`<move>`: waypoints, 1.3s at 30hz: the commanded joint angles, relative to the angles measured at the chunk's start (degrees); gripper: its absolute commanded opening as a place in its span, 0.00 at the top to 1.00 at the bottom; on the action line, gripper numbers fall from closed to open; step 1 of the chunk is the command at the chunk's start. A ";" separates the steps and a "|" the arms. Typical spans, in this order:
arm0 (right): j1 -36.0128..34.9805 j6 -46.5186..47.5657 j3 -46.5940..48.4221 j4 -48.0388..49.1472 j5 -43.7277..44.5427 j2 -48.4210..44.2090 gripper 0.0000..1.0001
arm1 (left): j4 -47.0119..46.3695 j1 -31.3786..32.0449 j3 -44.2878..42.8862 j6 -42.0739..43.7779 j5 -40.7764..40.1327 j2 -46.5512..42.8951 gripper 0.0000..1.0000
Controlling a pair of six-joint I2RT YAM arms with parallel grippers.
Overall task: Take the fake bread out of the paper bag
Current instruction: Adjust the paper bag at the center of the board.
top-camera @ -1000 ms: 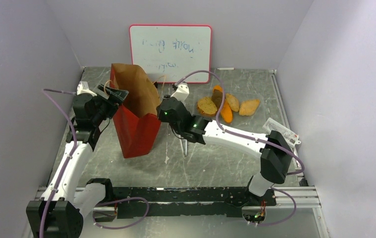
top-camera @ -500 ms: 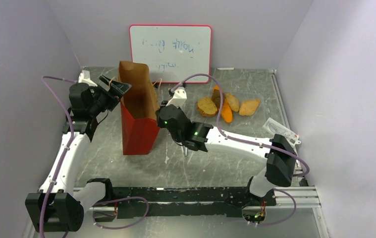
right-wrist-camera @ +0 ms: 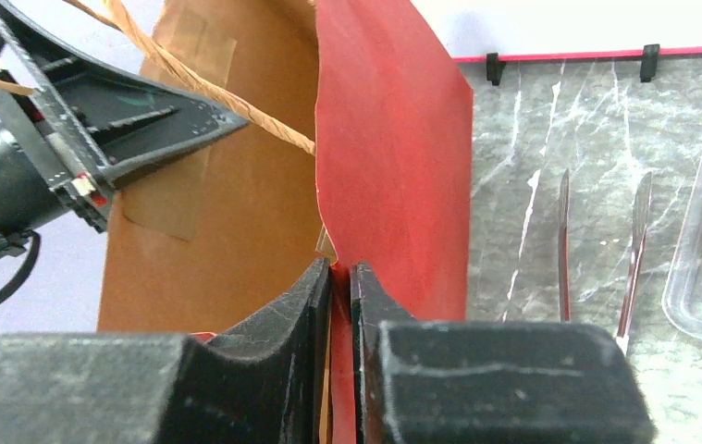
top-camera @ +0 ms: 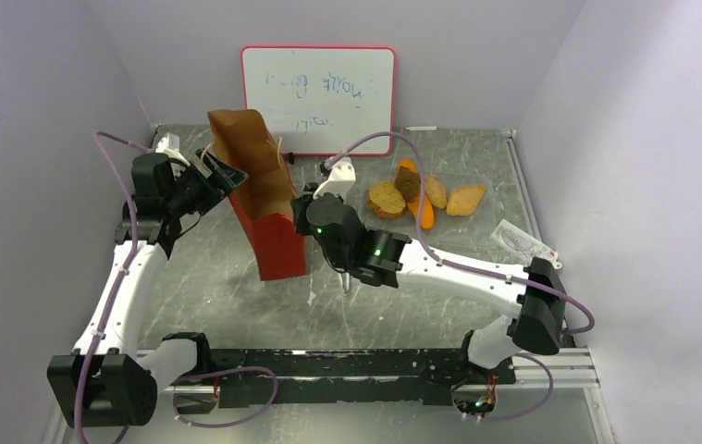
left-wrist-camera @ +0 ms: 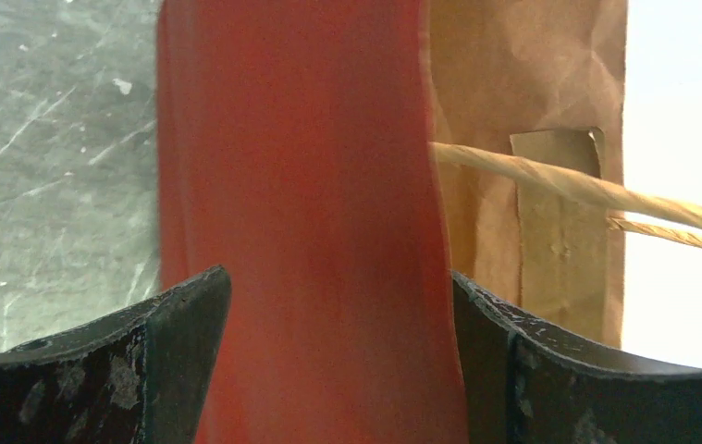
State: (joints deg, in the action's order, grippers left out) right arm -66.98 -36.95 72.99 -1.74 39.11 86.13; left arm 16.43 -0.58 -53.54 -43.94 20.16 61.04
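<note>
pinching the red rim of the paper bag (top-camera: pixel 277 245) with the right tool (right-wrist-camera: pixel 340 274); straddling its other wall, maybe without contact, with the left tool (left-wrist-camera: pixel 338 277) spread wide.

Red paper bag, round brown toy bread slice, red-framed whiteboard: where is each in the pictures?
Red paper bag (top-camera: pixel 282 248): overhead view, red outer side wall.
Round brown toy bread slice (top-camera: pixel 387 199): overhead view, middle of its top face.
Red-framed whiteboard (top-camera: pixel 319 92): overhead view, white writing surface.

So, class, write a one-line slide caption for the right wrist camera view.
Right gripper pinching the paper bag by its red wall, with the open left gripper at the bag's opposite rim.
</note>
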 commanded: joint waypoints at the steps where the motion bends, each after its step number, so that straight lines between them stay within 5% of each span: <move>1: -0.99 1.34 1.28 1.73 2.01 -1.89 0.88 | 2.79 -1.34 1.27 2.95 -0.78 0.21 0.23; 23: -1.13 3.28 5.28 2.41 2.32 0.21 0.88 | 10.06 -1.71 -3.66 14.62 2.57 2.53 0.30; 39: -1.03 5.81 5.36 7.47 4.87 -0.73 0.89 | 9.01 -1.97 1.63 7.83 -1.00 -5.48 0.28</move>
State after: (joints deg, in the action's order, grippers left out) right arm -67.75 -32.21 76.27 1.78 42.09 86.19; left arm 25.56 -1.85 -53.67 -34.37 19.62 56.07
